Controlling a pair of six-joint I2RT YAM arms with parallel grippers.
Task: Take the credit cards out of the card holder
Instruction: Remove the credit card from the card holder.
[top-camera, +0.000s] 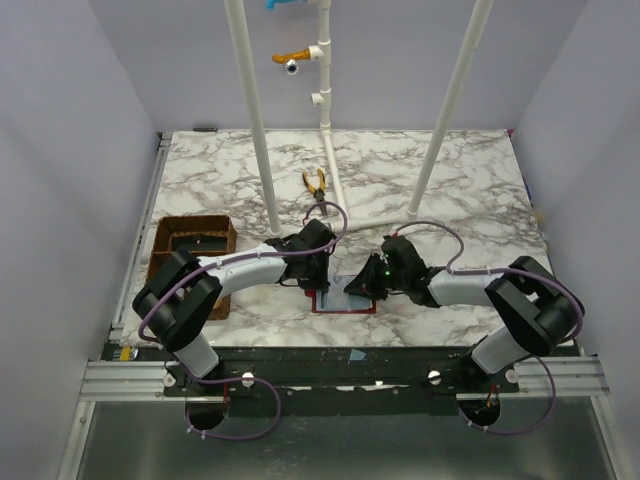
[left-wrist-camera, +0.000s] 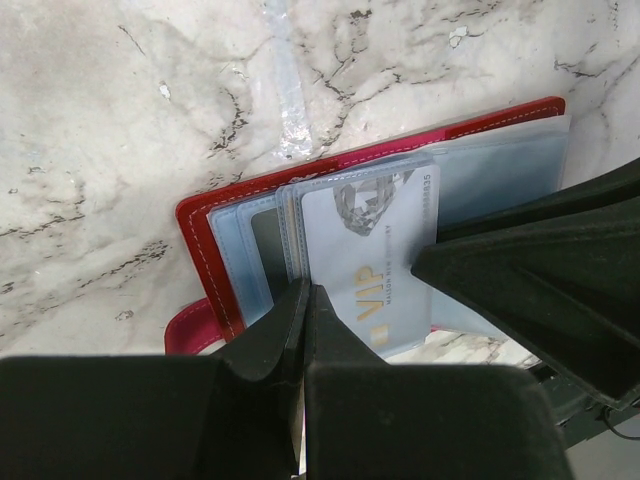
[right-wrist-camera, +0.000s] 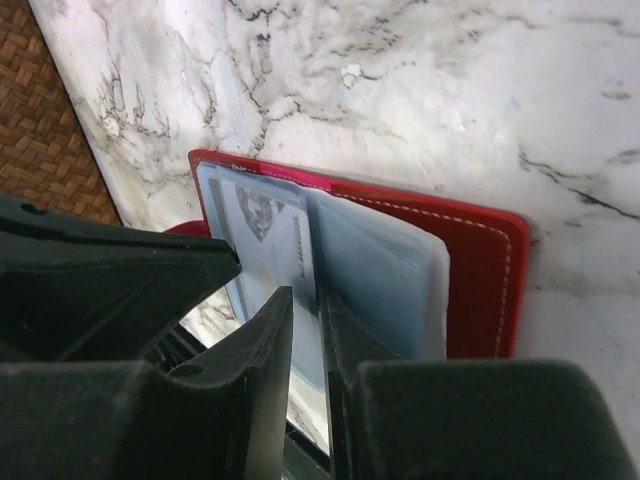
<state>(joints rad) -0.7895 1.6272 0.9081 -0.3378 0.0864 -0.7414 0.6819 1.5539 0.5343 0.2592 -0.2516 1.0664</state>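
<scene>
The red card holder (top-camera: 341, 309) lies open near the table's front edge, between both grippers. In the left wrist view its red cover (left-wrist-camera: 197, 238) holds pale blue-grey sleeves and a silver VIP credit card (left-wrist-camera: 372, 248). My left gripper (left-wrist-camera: 305, 291) is shut on the edge of a plastic sleeve, left of the card; it also shows in the top view (top-camera: 318, 270). In the right wrist view the card holder (right-wrist-camera: 482, 272) is spread open. My right gripper (right-wrist-camera: 305, 292) is slightly open at the credit card (right-wrist-camera: 268, 232), which stands up from the sleeves. It also shows in the top view (top-camera: 372, 283).
A brown woven compartment tray (top-camera: 190, 244) stands at the left and shows in the right wrist view (right-wrist-camera: 40, 120). Yellow-handled pliers (top-camera: 316, 184) lie further back. White pipes (top-camera: 258, 120) rise from the table behind the arms. The table's front edge is just below the holder.
</scene>
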